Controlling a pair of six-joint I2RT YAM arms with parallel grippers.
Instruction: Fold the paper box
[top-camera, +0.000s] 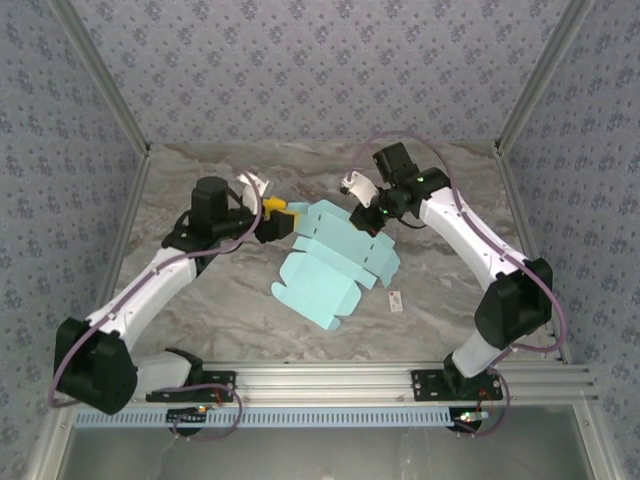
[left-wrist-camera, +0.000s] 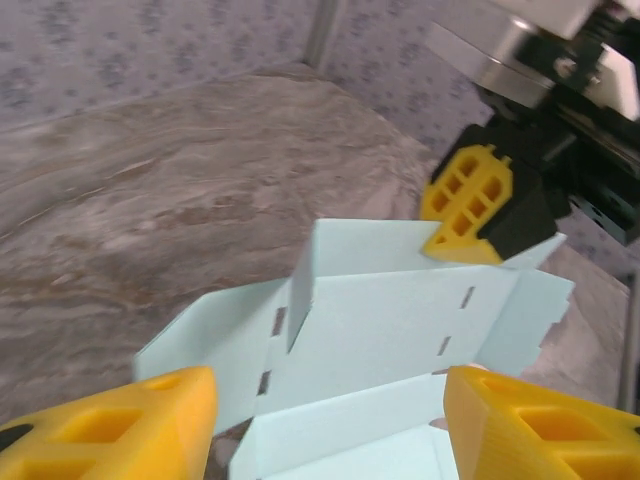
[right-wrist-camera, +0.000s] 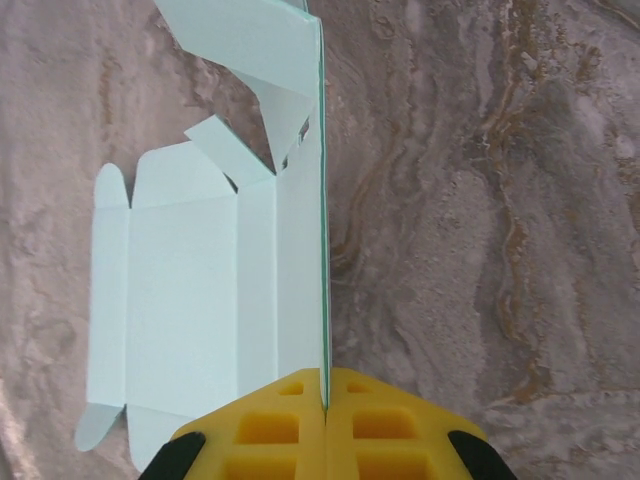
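Note:
The paper box (top-camera: 325, 270) is a pale turquoise die-cut sheet, partly folded, lying mid-table with some panels raised. My right gripper (top-camera: 365, 215) is at its far right side. In the right wrist view this gripper (right-wrist-camera: 325, 395) is shut on the thin edge of an upright panel of the box (right-wrist-camera: 190, 290). My left gripper (top-camera: 290, 220) hovers at the sheet's far left corner. In the left wrist view its yellow fingers (left-wrist-camera: 130, 425) stand wide apart and open, with the box's slotted panels (left-wrist-camera: 380, 330) ahead and below between them. The right gripper's yellow fingers (left-wrist-camera: 470, 205) show pinching the far panel.
A tiny white tag (top-camera: 396, 299) lies on the marble-patterned table (top-camera: 200, 320) just right of the sheet. Patterned walls and metal frame posts (top-camera: 530, 90) enclose the table. Bare table stretches in front of the sheet, towards the arm bases.

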